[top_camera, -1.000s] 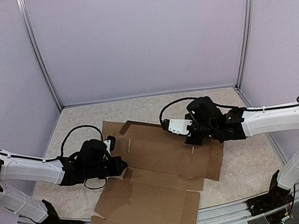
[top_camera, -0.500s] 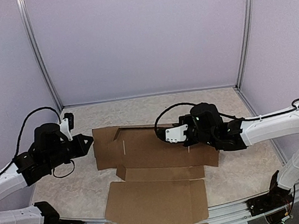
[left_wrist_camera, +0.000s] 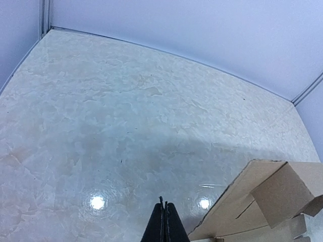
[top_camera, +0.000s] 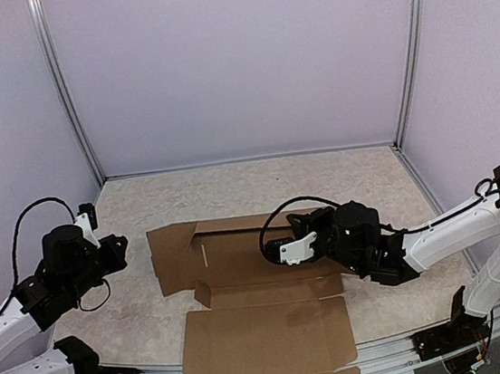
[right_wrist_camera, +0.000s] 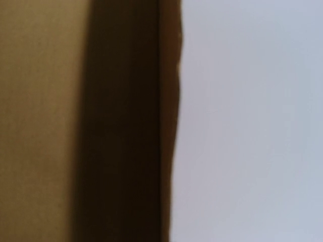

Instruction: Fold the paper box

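The paper box (top_camera: 241,266) lies partly folded mid-table, its back part raised, a brown cardboard sheet with its long lid panel toward the near edge. My right gripper (top_camera: 274,246) is raised well above the table at the sheet's back panel; its fingers are hidden in both views. The right wrist view is filled by blurred cardboard (right_wrist_camera: 40,121) very close up against the lavender wall, and I cannot tell whether any cardboard is held. My left gripper (top_camera: 119,246) hangs raised left of the sheet, apart from it. Its fingers are shut with nothing between them (left_wrist_camera: 163,217). The box's left corner flaps (left_wrist_camera: 262,199) show to its right.
The marbled tabletop (top_camera: 138,319) is bounded by lavender walls with metal corner posts (top_camera: 66,100). A black cable loops above the right wrist (top_camera: 276,216). The box's front flap reaches the table's near rail (top_camera: 389,352).
The left arm has lifted and drawn back to the left, off the box. The right gripper has moved left and nearer, and the sheet has turned square to the table and slid left with it.
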Motion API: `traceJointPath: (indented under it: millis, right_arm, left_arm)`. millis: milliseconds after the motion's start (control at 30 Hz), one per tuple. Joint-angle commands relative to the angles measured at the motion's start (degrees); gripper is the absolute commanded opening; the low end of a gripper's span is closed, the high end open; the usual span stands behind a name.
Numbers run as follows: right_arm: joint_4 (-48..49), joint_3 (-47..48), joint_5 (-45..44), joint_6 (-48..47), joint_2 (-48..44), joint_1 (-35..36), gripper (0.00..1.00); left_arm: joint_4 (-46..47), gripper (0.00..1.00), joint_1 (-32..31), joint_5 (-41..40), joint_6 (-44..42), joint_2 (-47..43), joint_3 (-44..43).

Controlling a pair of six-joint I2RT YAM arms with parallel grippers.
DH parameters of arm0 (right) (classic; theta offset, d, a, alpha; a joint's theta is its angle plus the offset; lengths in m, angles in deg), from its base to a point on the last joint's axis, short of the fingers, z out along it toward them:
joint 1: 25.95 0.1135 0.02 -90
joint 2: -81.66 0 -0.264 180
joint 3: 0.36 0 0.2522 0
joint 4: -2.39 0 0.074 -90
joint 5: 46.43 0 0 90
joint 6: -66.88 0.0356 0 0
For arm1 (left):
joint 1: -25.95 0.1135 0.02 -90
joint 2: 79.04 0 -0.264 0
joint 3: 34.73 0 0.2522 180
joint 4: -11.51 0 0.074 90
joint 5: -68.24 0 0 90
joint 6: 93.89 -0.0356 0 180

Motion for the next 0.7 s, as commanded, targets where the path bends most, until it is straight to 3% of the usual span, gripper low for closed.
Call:
traceJointPath:
  millis: [0,433,667]
  right_arm:
    - [8.1,-3.1,-2.4,-2.9,1.2,2.2,0.00]
    - [14.3,-5.9,-6.3,-5.5,-0.2,5.6,0.00]
    - [14.0,-5.9,-7.5,-4.3,0.3,6.0,0.00]
  left_arm:
    - [6.5,0.00,3.5,1.9,0.4,0.4,4.0]
    - [28.3,0.00,7.9,24.3,-1.1,16.6,7.4]
    - [32.7,0.00,6.8,32.6,-2.0,21.9,8.4]
